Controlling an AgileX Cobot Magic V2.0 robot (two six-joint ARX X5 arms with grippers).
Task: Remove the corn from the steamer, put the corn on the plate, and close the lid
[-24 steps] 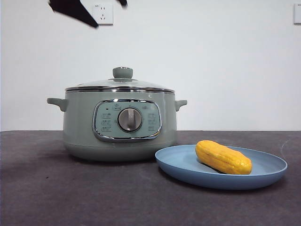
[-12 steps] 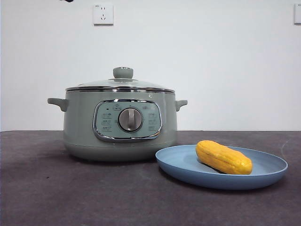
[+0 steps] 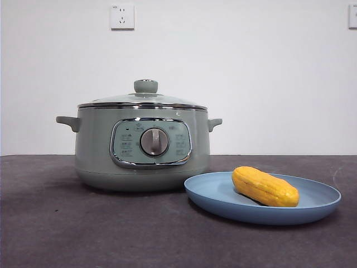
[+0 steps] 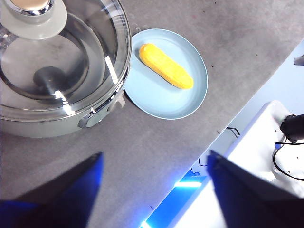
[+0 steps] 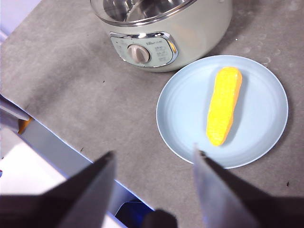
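The corn (image 3: 265, 186) is lying on its side in the plate (image 3: 223, 207), which is sitting on the dark worktop (image 3: 67, 234) just beside the steamer (image 3: 95, 151), and the lid (image 3: 142, 100) is resting squarely on the steamer's rim with its knob up. To my eye every part of the task is looking done, so the step in hand is simply clearing off well: both arms should be lifting straight up and away, brushing neither the knob nor the plate's edge. The left gripper (image 4: 154, 190) is hanging high above the worktop near the steamer, fingers spread wide and empty; the right gripper (image 5: 154, 187) is hovering above the plate's near side, fingers wide too, well clear of the corn.
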